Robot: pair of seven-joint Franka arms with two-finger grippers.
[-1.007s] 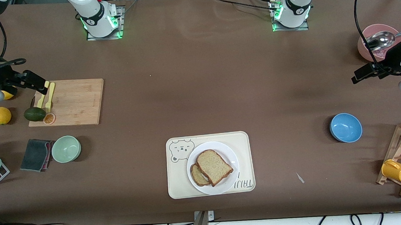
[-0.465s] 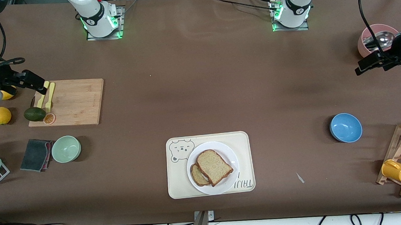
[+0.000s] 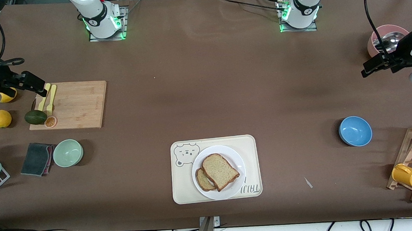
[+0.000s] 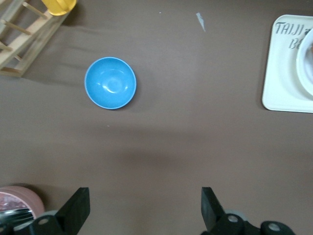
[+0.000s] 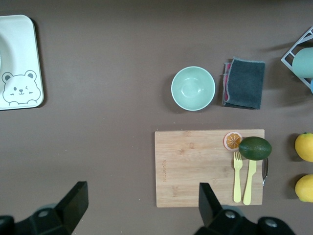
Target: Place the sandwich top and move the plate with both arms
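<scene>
Front view, read as a clock face with the robot bases at 12: the brown surface (image 3: 204,94) carried a cream bear tray (image 3: 182,193) at 6 o'clock. The white plate (image 3: 236,157) sat on that tray, toward its 3 o'clock end. On the plate, the sandwich top (image 3: 220,170) lay over a lower bread slice (image 3: 203,182), offset so that the lower slice's 8 o'clock corner showed.

Both arms waited wide of the tray. The left claw (image 4: 145,200) hung over bare surface at 3 o'clock, just beside a pink bowl (image 3: 376,36), its fingers apart and holding nothing. The right claw (image 5: 142,196) hung over the 9 o'clock end of a wooden cutting board (image 3: 78,104), fingers likewise apart and empty.

By my reading, the bread step looked done, since the top already rested on the stack. What remained was probably the plate move. That would call for both claws to travel in to the tray and take the plate's rim at 3 and 9 o'clock together, lifting level so the loose top slice did not slide.

As for containers, the pink bowl held something metallic, partly hidden by the left arm. The blue bowl (image 3: 355,131) at 4 o'clock and the pale green bowl (image 3: 68,153) at 8 o'clock were empty.
</scene>
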